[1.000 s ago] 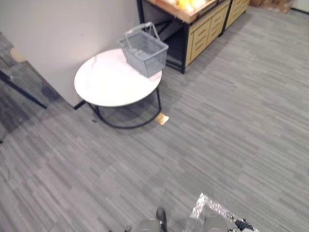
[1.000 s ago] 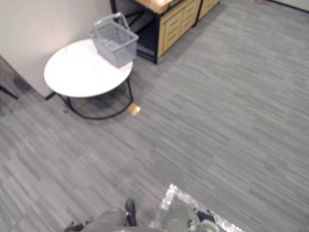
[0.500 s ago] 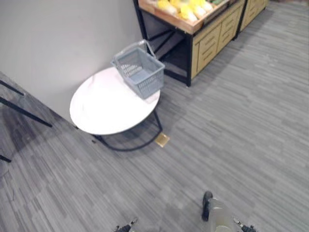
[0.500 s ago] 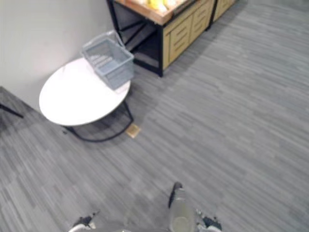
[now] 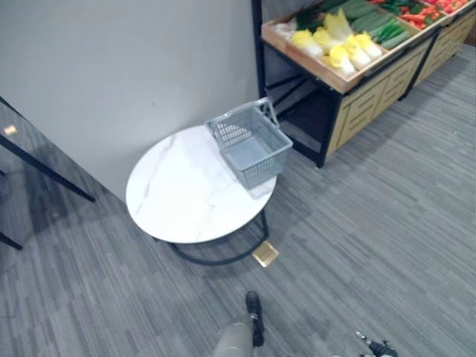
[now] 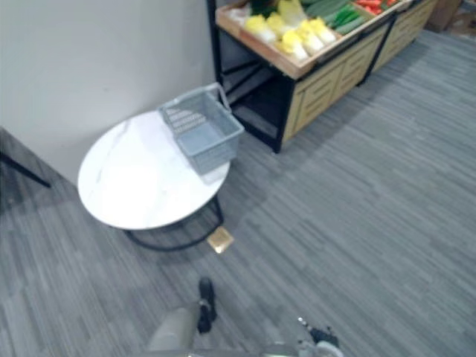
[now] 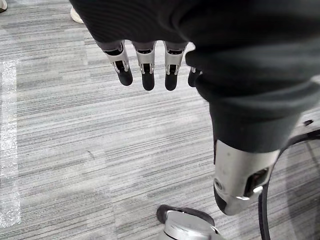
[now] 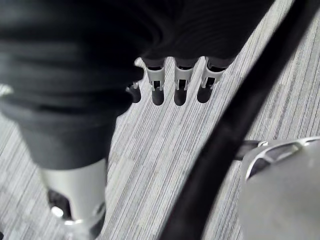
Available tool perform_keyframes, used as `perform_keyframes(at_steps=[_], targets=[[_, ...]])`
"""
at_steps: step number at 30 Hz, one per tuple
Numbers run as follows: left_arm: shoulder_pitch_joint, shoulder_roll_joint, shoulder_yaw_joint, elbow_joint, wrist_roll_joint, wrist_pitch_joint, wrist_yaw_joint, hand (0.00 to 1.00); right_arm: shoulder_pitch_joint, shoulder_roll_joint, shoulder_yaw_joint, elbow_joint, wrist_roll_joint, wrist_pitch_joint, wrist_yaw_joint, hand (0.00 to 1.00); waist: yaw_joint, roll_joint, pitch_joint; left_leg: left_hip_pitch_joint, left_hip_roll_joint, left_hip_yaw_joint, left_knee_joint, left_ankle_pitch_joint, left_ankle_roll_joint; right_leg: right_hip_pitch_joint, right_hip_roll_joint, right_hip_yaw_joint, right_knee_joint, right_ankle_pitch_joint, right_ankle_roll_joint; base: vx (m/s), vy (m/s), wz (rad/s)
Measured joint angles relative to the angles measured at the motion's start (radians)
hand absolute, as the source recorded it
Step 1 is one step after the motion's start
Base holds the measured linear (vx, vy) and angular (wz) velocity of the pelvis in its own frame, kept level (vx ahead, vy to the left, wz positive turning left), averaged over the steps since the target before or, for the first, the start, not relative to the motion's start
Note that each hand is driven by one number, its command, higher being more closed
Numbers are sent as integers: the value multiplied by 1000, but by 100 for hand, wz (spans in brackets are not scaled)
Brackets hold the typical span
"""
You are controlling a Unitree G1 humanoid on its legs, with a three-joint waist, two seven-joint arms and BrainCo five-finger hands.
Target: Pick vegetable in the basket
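Observation:
An empty grey wire basket [image 5: 249, 145] with its handle up stands at the far right edge of a round white table [image 5: 178, 201]. Behind it to the right, a wooden stand [image 5: 364, 89] carries the vegetables: yellow-white cabbages [image 5: 338, 48], green ones [image 5: 379, 26] and red ones [image 5: 439, 6]. My left hand [image 7: 146, 62] hangs over the grey floor with straight fingers and holds nothing. My right hand [image 8: 181, 80] hangs the same way, open and empty. Both are well away from the basket and the stand.
A grey wall [image 5: 111, 67] runs behind the table. A small gold plate [image 5: 265, 253] lies on the floor by the table's black frame. Dark slanting legs [image 5: 44, 171] stand at the far left. Wide grey floor [image 6: 357, 208] lies to the right.
The whole picture has shifted as the camera moved: table and basket sit nearer the middle, and the vegetable stand shows more fully. Nothing on the table has moved.

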Motion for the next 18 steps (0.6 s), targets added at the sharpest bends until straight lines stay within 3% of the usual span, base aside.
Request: perform_keyframes(at_steps=[2, 3, 4, 5, 6, 7, 8, 9, 10, 12, 14, 17, 18], targets=[[-11, 8, -7, 3, 9, 9, -3, 0, -28, 8, 17, 4, -10, 1, 12, 0, 6, -5, 4, -16, -11, 9, 92, -76, 29, 9, -21, 55, 7, 67, 18, 501, 227, 4], [-8, 10, -8, 3, 20, 16, -3, 0, -33, 9, 38, 3, -33, 0, 18, 0, 16, -12, 0, 21, -24, 28, 98, -104, 51, 0, -46, 109, 65, 106, 46, 496, 267, -15], [-5, 12, -9, 1, 21, 15, -3, 0, -33, 9, 47, 4, -44, 0, 18, 0, 19, -17, -4, 46, -38, 32, 87, -121, 51, -17, -63, 135, 120, 118, 57, 475, 256, -20], [-5, 20, -21, 1, 26, 17, -3, 0, -33, 9, 49, 3, -56, -2, 21, 0, 14, -25, -6, 97, -61, 41, 59, -153, 49, -87, -97, 186, 309, 145, 76, 433, 223, -18], [-4, 38, -45, 1, 28, 23, -4, 0, -32, 8, 50, 0, -72, -1, 22, 0, 12, -39, -4, 164, -85, 54, 15, -168, 49, -190, -132, 241, 541, 239, 61, 408, 208, -14], [-3, 39, -61, 2, 28, 24, -4, 0, -28, 8, 51, 3, -80, 3, 23, 0, 12, -44, -5, 203, -95, 57, -8, -175, 49, -245, -149, 255, 657, 311, 43, 388, 173, -9], [5, 55, -90, 0, 30, 25, -4, 0, -28, 12, 49, -10, -73, -2, 28, 0, 1, -54, -5, 270, -109, 52, -44, -186, 50, -342, -162, 257, 879, 339, 36, 315, 114, 2], [7, 61, -99, 1, 30, 27, -4, 0, -27, 10, 58, -19, -74, -3, 30, 0, -9, -53, -5, 304, -111, 46, -59, -189, 52, -377, -163, 245, 956, 326, 24, 406, 110, 14], [6, 68, -109, 0, 34, 32, -3, 0, -25, 3, 68, -26, -75, -3, 31, 0, -16, -53, -6, 375, -114, 31, -95, -191, 55, -423, -152, 198, 1046, 283, -12, 436, 77, 26], [-5, 74, -110, -9, 36, 32, -1, 0, -25, -1, 69, -39, -74, -3, 32, 0, -20, -53, -6, 465, -113, -3, -138, -191, 56, -473, -145, 72, 1021, 143, -25, 487, 38, 44], [-18, 71, -107, -16, 35, 31, 3, 0, -28, -3, 68, -46, -73, -3, 33, 0, -29, -51, -5, 496, -102, -39, -141, -191, 55, -499, -136, -13, 865, 88, -40, 424, -94, 70], [-15, 64, -97, -18, 34, 31, 7, 0, -34, -3, 67, -48, -72, -2, 36, 0, -41, -44, -4, 536, -73, -81, -167, -198, 43, -500, -77, 0, 453, 110, -21, 393, -224, 79], [-14, 60, -83, -18, 33, 31, 7, 0, -35, -3, 67, -48, -71, -2, 37, 0, -40, -44, -4, 546, -61, -100, -175, -215, 14, -502, -59, 50, 296, 153, -3, 279, -227, 79]])
